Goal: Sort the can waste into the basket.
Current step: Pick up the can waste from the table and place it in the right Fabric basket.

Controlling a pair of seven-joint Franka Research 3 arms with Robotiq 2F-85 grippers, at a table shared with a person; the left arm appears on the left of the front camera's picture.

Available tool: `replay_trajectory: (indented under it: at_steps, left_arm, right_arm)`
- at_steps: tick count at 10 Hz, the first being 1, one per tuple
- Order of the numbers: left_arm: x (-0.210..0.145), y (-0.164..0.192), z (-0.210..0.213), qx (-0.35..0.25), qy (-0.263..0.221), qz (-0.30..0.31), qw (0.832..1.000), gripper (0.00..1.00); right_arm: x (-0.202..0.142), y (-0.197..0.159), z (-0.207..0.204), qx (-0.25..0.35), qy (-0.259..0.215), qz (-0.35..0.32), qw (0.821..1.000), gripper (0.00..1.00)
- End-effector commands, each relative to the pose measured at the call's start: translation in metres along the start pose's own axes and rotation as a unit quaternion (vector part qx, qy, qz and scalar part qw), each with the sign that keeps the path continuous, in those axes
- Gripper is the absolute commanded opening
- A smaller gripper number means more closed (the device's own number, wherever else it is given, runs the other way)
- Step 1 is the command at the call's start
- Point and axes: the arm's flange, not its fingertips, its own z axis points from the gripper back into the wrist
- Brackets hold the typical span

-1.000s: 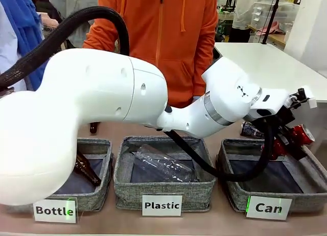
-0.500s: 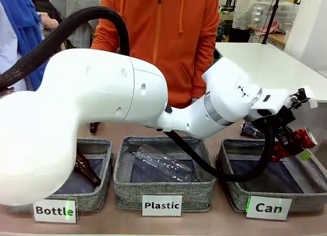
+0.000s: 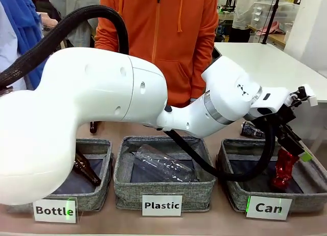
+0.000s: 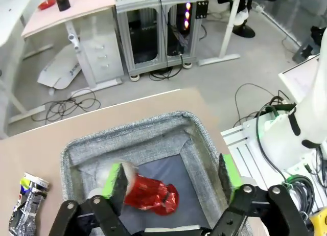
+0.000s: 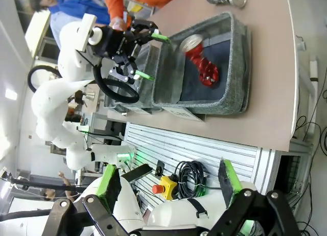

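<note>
Three views are covering the same end of the counter [image 3: 214, 220]. In the front view the left arm [image 3: 102, 103] is reaching across the row of baskets and hiding much of the far side. Its black cable [image 3: 266, 149] is hanging in front of the Can basket [image 3: 232, 192].

The left wrist view is looking down between the fingers into that basket. The red can [image 4: 150, 194] is falling onto the dark lining, silver top toward one finger. That top is blurred, so contact with the finger cannot be confirmed. The black can [image 4: 28, 205] is lying crumpled on the counter, outside the basket wall.

In the right wrist view the Can basket is sitting well apart from the right hand [image 5: 168, 180].

The Plastic basket [image 3: 163, 187] is holding a clear plastic bottle [image 3: 161, 164]. The Bottle basket [image 3: 99, 146] is holding a brown bottle [image 3: 84, 169]. A person [image 3: 163, 42] is standing at the far side.

The left hand [image 4: 171, 174] is hanging above the Can basket with its green pads [image 4: 228, 172] spread wide, gripping nothing. The right hand is likewise spread wide and holding nothing.
</note>
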Motion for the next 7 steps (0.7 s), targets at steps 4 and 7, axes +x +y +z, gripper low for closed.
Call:
replay_trajectory:
  at_steps: [4,7]
  left_arm:
    - [0.004,-0.013,0.019,-0.012,-0.017,0.016,1.000,1.00]
    - [0.024,-0.042,0.034,-0.016,0.019,-0.004,1.000,1.00]
  right_arm:
    - [-0.008,0.003,0.001,-0.003,-0.001,-0.005,1.000,1.00]
    - [-0.008,0.003,0.001,-0.003,-0.001,-0.005,1.000,1.00]
